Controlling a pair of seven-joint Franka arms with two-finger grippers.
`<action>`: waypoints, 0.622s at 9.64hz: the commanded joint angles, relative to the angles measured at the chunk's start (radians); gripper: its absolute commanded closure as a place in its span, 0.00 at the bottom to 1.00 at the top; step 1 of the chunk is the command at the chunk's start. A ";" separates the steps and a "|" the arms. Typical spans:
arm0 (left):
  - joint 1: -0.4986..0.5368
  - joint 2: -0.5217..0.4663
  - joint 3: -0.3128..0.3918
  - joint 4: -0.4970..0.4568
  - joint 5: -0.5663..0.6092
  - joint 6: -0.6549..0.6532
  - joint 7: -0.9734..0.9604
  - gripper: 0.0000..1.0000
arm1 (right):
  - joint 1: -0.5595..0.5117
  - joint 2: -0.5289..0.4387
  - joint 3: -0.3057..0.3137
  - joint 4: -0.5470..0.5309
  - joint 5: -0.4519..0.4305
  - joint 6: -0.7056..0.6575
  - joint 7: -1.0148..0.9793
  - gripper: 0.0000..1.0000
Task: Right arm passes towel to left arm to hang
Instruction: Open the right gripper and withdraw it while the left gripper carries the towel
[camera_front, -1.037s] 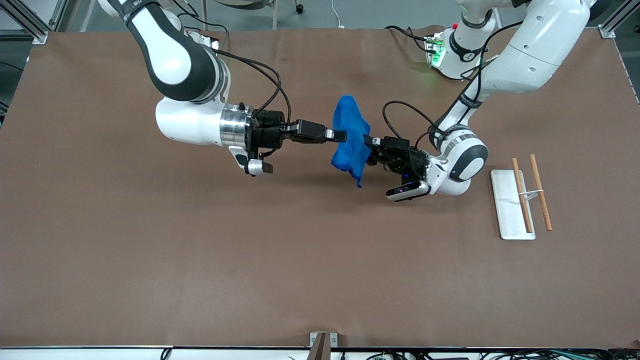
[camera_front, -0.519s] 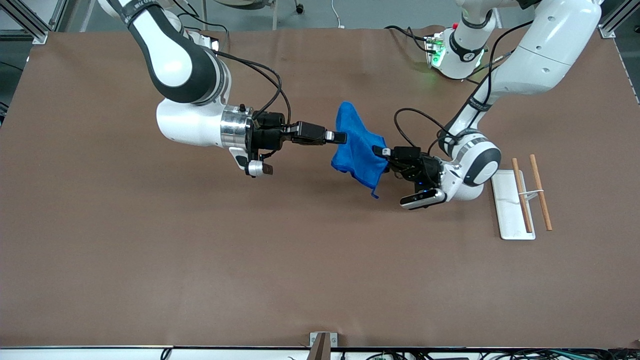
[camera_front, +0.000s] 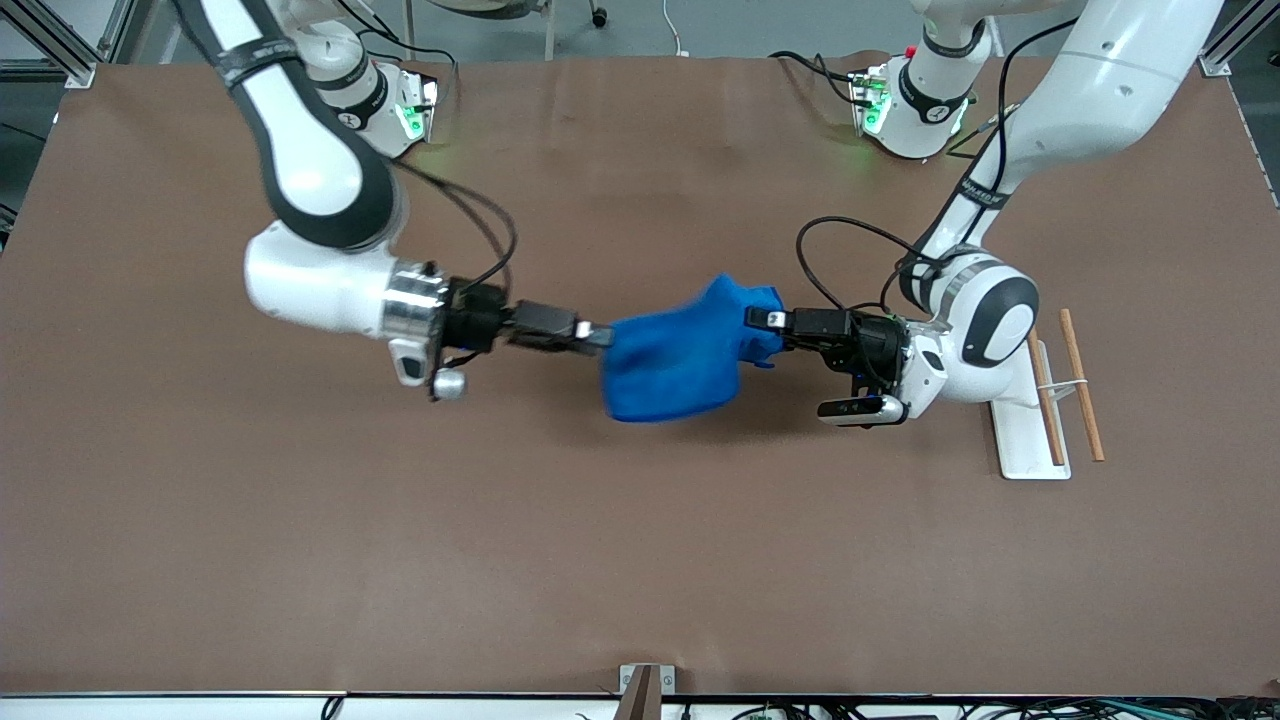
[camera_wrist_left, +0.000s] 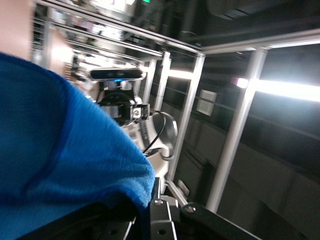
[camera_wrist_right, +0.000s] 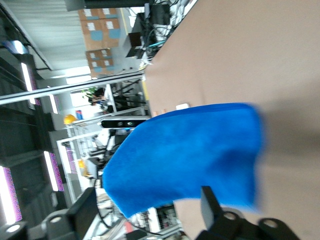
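My arm shells (camera_front: 300, 170) are glossy white plastic with matt black bands, the right wrist ringed in brushed metal (camera_front: 405, 310). The towel (camera_front: 680, 355) is soft, fuzzy blue cloth. The table (camera_front: 640, 540) looks matt brown, smooth. At three o'clock, bare wooden sticks (camera_front: 1082, 384) cross a smooth white tray (camera_front: 1020, 440).

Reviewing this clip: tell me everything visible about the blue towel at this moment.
The towel is a small bright blue cloth, soft and fleecy-looking, with a stitched hem. It hangs bunched in the air above the middle of the table, touching no surface. The left gripper is shut on its upper corner. The right gripper, open in the right wrist view, sits at the towel's edge without pinching it. No loop tag can be made out.
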 joint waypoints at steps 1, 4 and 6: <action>0.017 -0.056 0.020 -0.025 0.184 0.138 -0.126 1.00 | -0.142 -0.018 0.009 -0.017 -0.290 -0.103 0.006 0.00; 0.136 -0.058 0.020 0.034 0.567 0.157 -0.310 1.00 | -0.177 -0.046 -0.118 -0.019 -0.719 -0.146 0.057 0.00; 0.164 -0.077 0.020 0.136 0.817 0.156 -0.596 1.00 | -0.178 -0.081 -0.204 -0.019 -0.908 -0.173 0.061 0.00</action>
